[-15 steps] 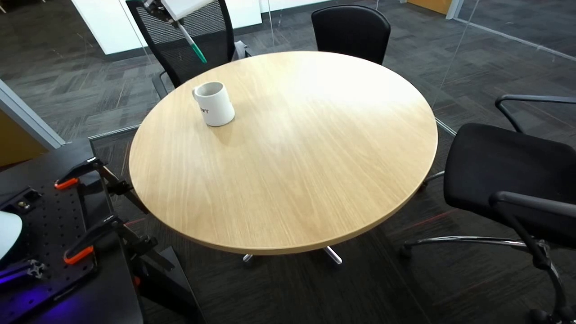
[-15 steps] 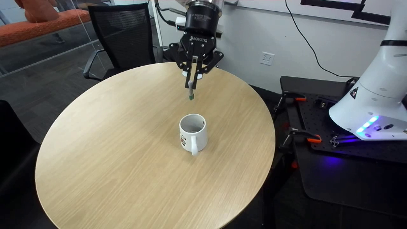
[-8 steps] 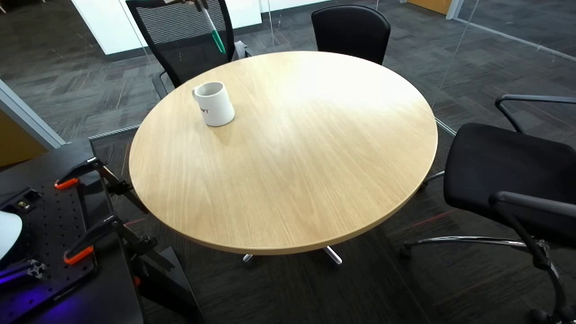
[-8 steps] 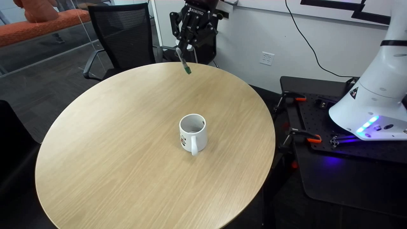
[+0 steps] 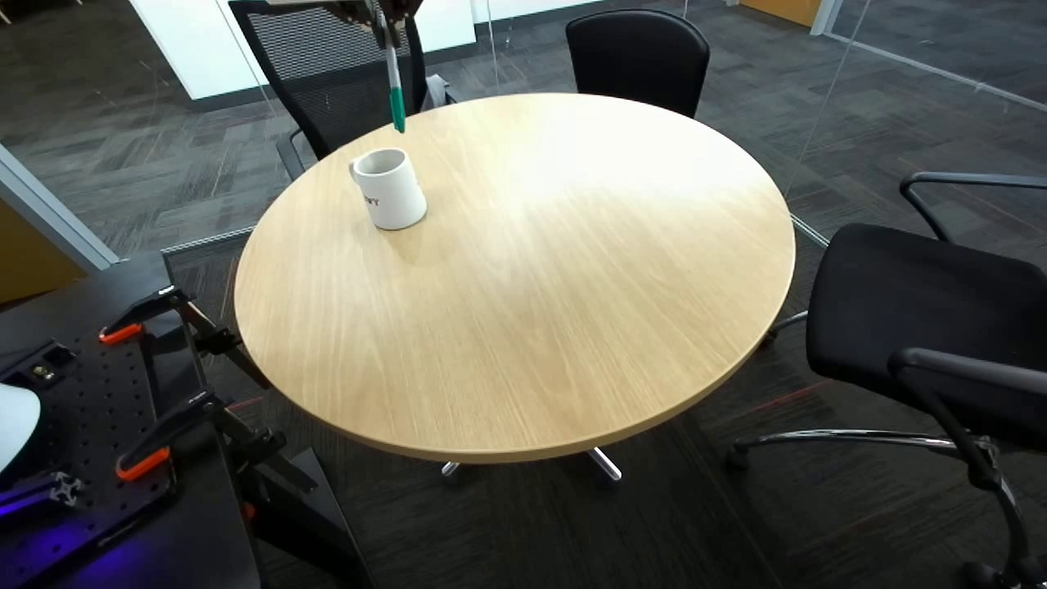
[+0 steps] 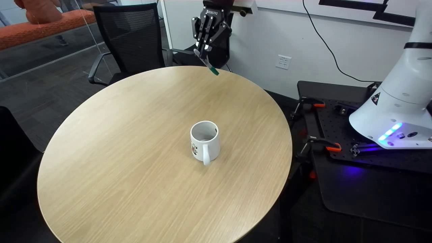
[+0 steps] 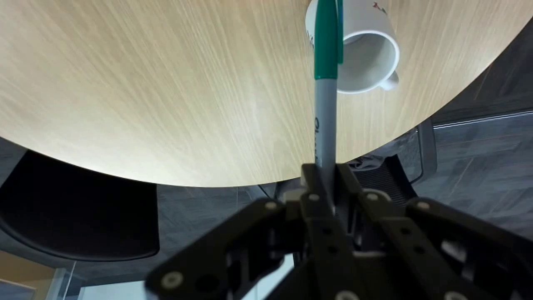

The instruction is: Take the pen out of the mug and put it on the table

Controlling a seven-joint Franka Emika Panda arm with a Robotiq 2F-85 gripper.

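My gripper (image 7: 327, 170) is shut on the grey body of the pen (image 7: 325, 108), whose green cap points away from the fingers. In an exterior view the gripper (image 6: 203, 50) is near the table's back edge and the pen (image 6: 213, 70) slants down to the right. In an exterior view the pen (image 5: 397, 98) hangs nearly upright, cap down, off the table surface. The white mug (image 5: 397, 196) stands upright on the round wooden table (image 5: 532, 327), apart from the pen. It also shows in an exterior view (image 6: 213, 148) with no pen inside, and in the wrist view (image 7: 366, 18), partly behind the pen.
Black chairs (image 5: 638, 61) (image 6: 130, 37) stand around the table. A dark bench (image 6: 364, 199) carries the white robot base (image 6: 391, 118) and clamps with orange handles (image 6: 332, 147). A wall with a socket (image 6: 283, 62) is behind the gripper.
My gripper has moved away from the mug and turned, with the pen still held. The pen's tilt has changed in both exterior views. The mug has not moved.
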